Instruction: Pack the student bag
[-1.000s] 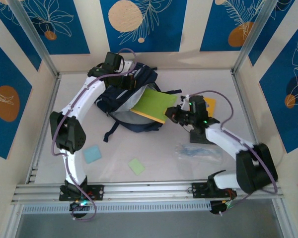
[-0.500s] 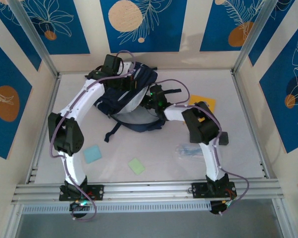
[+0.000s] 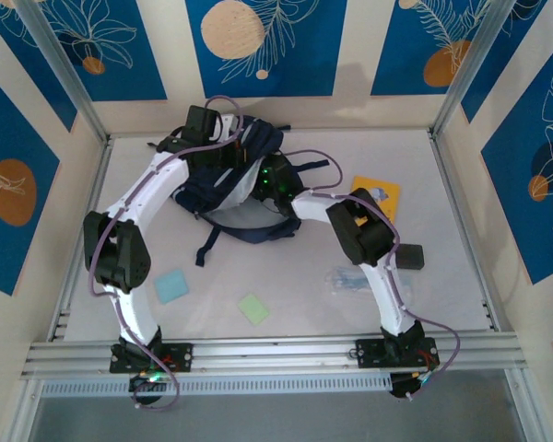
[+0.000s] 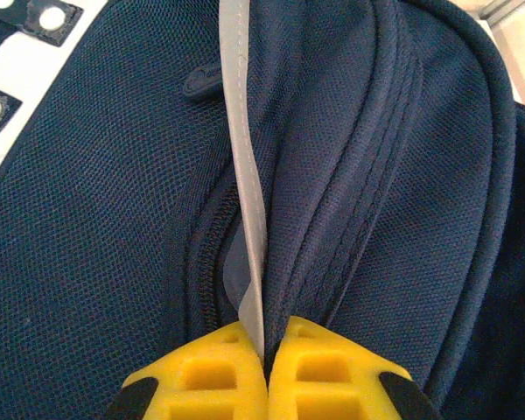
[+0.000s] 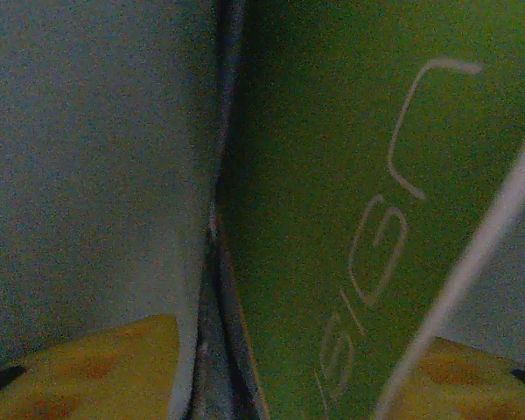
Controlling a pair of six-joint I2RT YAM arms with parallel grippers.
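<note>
The student bag (image 3: 258, 143) lies at the far side of the table (image 3: 304, 313), left of centre, its dark straps trailing toward the near edge; the left arm reaches over it from the left, and the left gripper (image 4: 267, 363) has its yellow fingertips pressed together on a thin grey strip (image 4: 245, 175) that runs along the bag's navy fabric beside a zip seam; the right arm bends in from the right, and the right gripper (image 5: 284, 385) is down inside the bag's opening, its fingers spread well apart with a green book (image 5: 332, 175) between them and the pale grey lining (image 5: 87, 157) to the left; whether either finger touches the book cannot be told; on the table, an orange booklet (image 3: 376, 194) lies to the right of the bag, a black block (image 3: 410, 256) and a clear packet (image 3: 350, 276) sit nearer on the right, and a pale blue card (image 3: 172, 285) and a pale green card (image 3: 253, 308) lie near the front.
</note>
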